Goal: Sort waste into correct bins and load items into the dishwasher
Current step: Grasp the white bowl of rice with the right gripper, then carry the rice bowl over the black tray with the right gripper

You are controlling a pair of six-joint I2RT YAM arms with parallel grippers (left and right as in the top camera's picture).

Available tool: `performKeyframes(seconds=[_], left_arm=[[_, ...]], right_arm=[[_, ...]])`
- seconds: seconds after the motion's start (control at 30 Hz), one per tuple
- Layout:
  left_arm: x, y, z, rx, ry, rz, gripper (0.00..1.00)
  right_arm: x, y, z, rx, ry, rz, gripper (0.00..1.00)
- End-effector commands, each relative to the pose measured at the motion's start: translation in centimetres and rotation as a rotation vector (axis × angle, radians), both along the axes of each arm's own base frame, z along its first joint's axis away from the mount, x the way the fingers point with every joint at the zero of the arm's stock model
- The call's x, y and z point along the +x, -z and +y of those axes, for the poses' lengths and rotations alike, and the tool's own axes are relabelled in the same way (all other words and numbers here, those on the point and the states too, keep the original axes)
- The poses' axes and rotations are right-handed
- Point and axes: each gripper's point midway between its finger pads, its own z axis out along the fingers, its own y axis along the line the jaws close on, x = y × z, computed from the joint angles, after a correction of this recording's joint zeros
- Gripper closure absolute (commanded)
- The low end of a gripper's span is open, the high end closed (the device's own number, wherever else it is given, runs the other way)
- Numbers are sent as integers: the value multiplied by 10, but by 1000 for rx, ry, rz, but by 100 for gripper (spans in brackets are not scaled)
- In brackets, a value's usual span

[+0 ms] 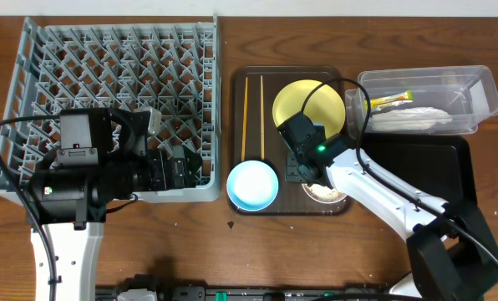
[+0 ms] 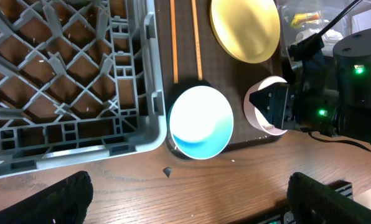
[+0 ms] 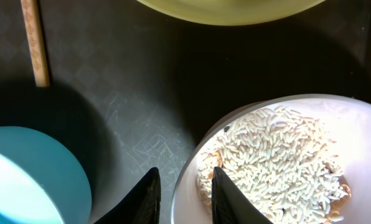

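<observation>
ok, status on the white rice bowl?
Left end effector open, empty. Right end effector astride rim of small round white bowl of rice, grip unconfirmed. Round light-blue bowl close alongside.

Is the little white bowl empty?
No, the white bowl holds a heap of white rice grains, as the right wrist view shows close up.
</observation>
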Motion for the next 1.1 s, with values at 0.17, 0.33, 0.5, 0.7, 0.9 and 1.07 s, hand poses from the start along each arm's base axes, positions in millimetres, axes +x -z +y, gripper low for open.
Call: performKeyframes(seconds=[0.17, 0.33, 0.5, 0.7, 0.9, 1.07], left_arm=[[0, -5, -3, -6, 28, -18, 0], [0, -5, -3, -6, 28, -18, 0], [0, -5, -3, -6, 28, -18, 1], [0, -5, -3, -5, 27, -18, 1], [0, -5, -3, -5, 27, -18, 1], [0, -5, -3, -6, 28, -18, 1]], right_arm=[[-2, 31, -5, -45, 26, 73, 78], [3, 30, -12, -33, 54, 75, 99], [4, 29, -23, -31, 81, 94, 99], [7, 2, -12, 189, 15, 131, 99], [14, -75, 3, 641, -191, 59, 99], [33, -108, -42, 729, -102, -50, 99]])
